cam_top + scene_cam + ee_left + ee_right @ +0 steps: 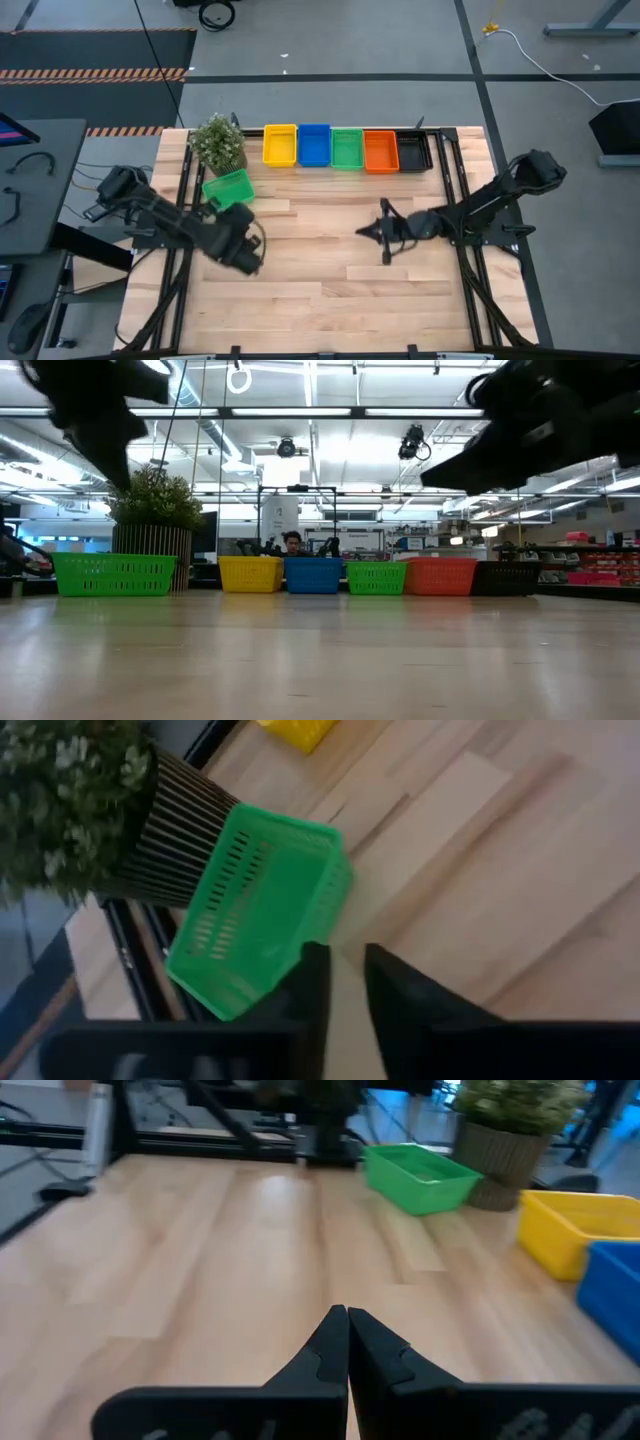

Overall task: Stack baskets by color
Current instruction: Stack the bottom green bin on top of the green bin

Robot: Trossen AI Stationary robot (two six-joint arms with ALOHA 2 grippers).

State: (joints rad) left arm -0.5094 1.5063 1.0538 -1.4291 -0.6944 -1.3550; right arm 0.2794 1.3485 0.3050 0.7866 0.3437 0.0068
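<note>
Five baskets stand in a row along the far edge: yellow (280,145), blue (314,145), green (347,148), orange (381,151) and black (414,152). Another green basket (228,188) (262,910) sits on its bottom on the table, slightly askew, right beside the plant's pot (165,845). My left gripper (225,209) (345,960) is in the air near that basket, well above the table, with a small gap between its fingers. My right gripper (366,232) (347,1318) is shut over bare table at the middle right, holding nothing. My left gripper has its fingertips in the air, higher than the loose green basket, coming slanting down from the near side. It does not touch the basket. Nothing is between the fingers, and the basket rests on the table.
A potted green plant (218,143) stands at the far left corner, by the loose green basket. Bare wood fills the table's middle and near half (320,290). Black frame rails run along the left and right sides (460,180). A person shows far behind the table (292,542).
</note>
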